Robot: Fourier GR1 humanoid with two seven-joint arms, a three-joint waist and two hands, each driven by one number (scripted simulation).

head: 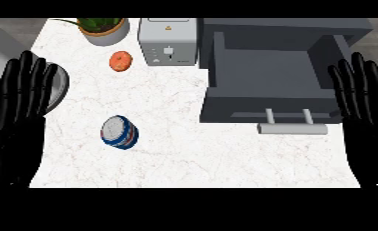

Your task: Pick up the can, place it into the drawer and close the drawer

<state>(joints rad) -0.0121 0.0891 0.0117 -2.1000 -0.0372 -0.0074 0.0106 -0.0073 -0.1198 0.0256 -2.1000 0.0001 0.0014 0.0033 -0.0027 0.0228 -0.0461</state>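
While both my robot hands, left and right, rest open and empty at the edges, the can lies on the tabletop, well left of the drawer, which stands pulled out to receive it.

can on counter, drawer open, both hands open at edges

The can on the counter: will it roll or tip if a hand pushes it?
The can appears to stand upright on the counter, so it probably slides rather than rolls. It seems short, so tipping looks unlikely. If tipped, its round wall would likely roll.
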